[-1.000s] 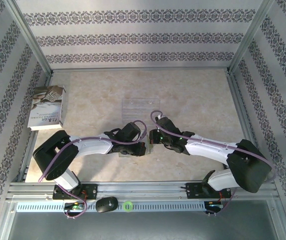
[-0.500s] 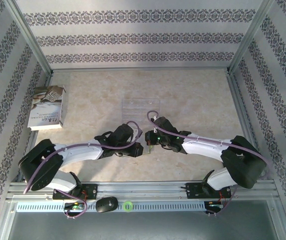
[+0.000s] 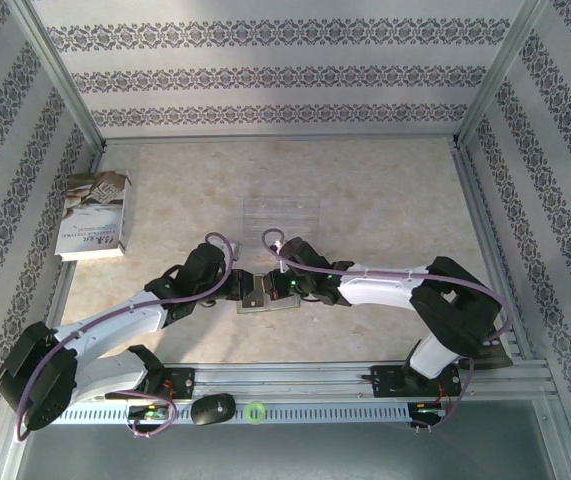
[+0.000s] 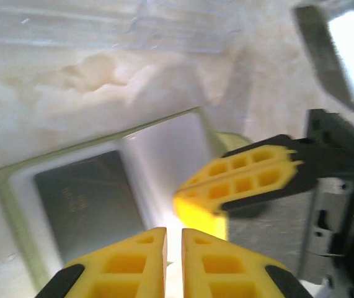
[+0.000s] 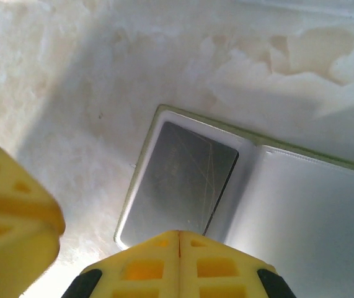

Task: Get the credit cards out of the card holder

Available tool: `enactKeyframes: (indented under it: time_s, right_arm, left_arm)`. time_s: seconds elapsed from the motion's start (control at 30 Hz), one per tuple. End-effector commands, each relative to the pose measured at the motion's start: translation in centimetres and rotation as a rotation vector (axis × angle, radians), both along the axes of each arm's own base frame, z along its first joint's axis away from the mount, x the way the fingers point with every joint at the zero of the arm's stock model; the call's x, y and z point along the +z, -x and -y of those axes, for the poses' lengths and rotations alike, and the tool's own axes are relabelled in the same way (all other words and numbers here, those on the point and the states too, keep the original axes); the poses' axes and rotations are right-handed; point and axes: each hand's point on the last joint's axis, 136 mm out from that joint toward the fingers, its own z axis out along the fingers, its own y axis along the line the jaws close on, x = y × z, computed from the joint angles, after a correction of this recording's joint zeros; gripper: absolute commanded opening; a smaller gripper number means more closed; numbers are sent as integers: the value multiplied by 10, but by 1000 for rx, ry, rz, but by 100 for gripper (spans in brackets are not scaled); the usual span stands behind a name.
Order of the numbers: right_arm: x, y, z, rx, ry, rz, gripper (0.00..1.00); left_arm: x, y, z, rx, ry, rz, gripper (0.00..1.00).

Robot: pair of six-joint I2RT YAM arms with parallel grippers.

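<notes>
The card holder (image 4: 164,146) lies open and flat on the table, with a yellow-green rim and a grey inside. A dark grey card (image 4: 84,202) lies on its left half; it looks silvery (image 5: 183,183) in the right wrist view. My left gripper (image 4: 173,248) is slightly open, its tips low over the holder's middle fold. My right gripper (image 5: 180,248) is shut, its tips at the card's near edge. The two grippers meet over the holder (image 3: 265,303), the left gripper (image 3: 243,288) beside the right gripper (image 3: 283,288). A second card is not visible.
A clear plastic sheet (image 3: 281,211) lies just beyond the holder. A white-grey book (image 3: 93,215) sits at the left edge of the table. Metal frame rails and patterned walls close in the sides and back.
Both grippers have shifted left and closed in on each other over the holder. The left arm has drawn back left and risen, and the right arm has reached further left.
</notes>
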Motion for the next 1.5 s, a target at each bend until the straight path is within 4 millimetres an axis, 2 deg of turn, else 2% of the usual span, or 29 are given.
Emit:
enactKeyframes:
  time_s: [0.0,0.13,0.27,0.37,0.47,0.57,0.7,0.97,1.27,1.47]
  right_arm:
    - [-24,6,9,-21,72,-39,0]
    - [-45,4,33,-95,211,-48,0]
    - [-48,3,41,-116,266,-39,0]
    - [-36,1,36,-102,242,-3,0]
    - [-15,0,26,-69,183,48,4]
    - [0,-2,18,-46,152,83,10]
    - [12,-2,3,10,106,87,10]
    - [-11,-2,-12,24,56,-19,8]
    - [-27,-15,7,-86,42,-92,11]
    - [-30,-16,8,-102,27,-115,11]
  left_arm:
    - [-29,4,-16,44,-51,-87,15]
    - [-40,-1,-19,62,-66,-106,18]
    - [-35,-4,-18,51,-70,-81,25]
    - [-30,-6,-19,46,-78,-60,26]
    - [-28,-6,-14,30,-56,-56,21]
    - [-34,-8,-13,32,-67,-72,16]
    - [-44,-12,-17,49,-105,-77,15]
    - [-59,-14,-12,32,-127,-120,14]
    - [-77,-2,-20,54,-128,-170,15]
    - [-74,-1,-17,51,-112,-177,17]
